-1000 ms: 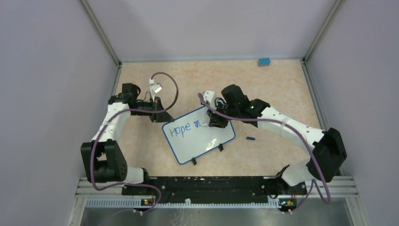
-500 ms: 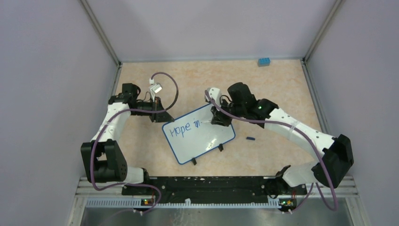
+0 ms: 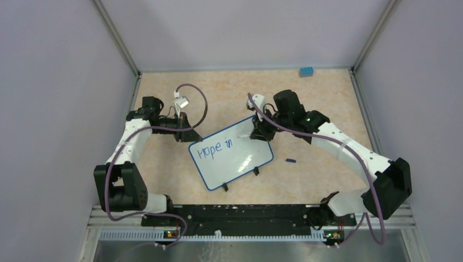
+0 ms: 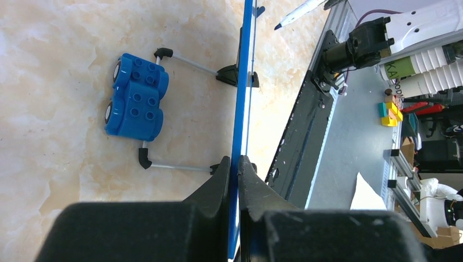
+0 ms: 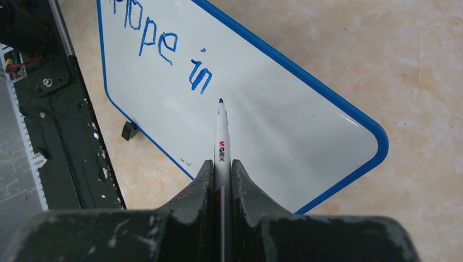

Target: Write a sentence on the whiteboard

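Observation:
The whiteboard (image 3: 232,158) stands tilted on black clip feet mid-table, white with a blue rim. The sentence (image 3: 214,149) reads only "Hope in" in blue, also in the right wrist view (image 5: 164,46). My left gripper (image 3: 187,135) is shut on the board's far-left rim, which the left wrist view (image 4: 240,82) shows edge-on between its fingers (image 4: 235,164). My right gripper (image 3: 257,132) is shut on a white marker (image 5: 221,136). Its tip is just right of "in", over bare board. I cannot tell whether it touches.
A small dark cap (image 3: 291,160) lies on the table right of the board. A blue brick (image 3: 306,71) sits at the back wall. A blue block (image 4: 135,97) lies behind the board between its wire feet. The black base rail (image 3: 235,215) runs along the near edge.
My right gripper with the marker has moved right and back, off the word "in", which now shows whole. The left gripper and the board have not moved.

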Tool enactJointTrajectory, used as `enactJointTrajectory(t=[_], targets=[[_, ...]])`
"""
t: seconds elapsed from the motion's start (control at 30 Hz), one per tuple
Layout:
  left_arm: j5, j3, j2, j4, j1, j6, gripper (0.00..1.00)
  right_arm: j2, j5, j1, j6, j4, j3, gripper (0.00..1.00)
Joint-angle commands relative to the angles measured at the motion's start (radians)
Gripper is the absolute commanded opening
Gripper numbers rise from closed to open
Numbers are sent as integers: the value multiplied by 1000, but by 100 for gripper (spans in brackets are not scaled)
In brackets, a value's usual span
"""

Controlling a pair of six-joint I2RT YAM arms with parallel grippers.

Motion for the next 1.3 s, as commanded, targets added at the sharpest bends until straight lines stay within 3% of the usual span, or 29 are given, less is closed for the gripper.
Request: enactJointTrajectory(t=[0.0,0.2,0.5,0.97,1.27], targets=[[-31,-15,-14,-44,-30,31,3,-56,-61,-25,22,15,6,0],[-27,-6,-11,-51,-40,39,15,-59,-70,-30,17,10,7,0],[-24,10,11,-61,-52,51,25,-55,-121,-30,-7,-3,3,0],[-31,23,29,-53,-84,45,20,-27,-103,-28,-14,34,-13,0],[-36,17,26,-48,-88,39,17,-15,-12,14,-18,62,-22,0]])
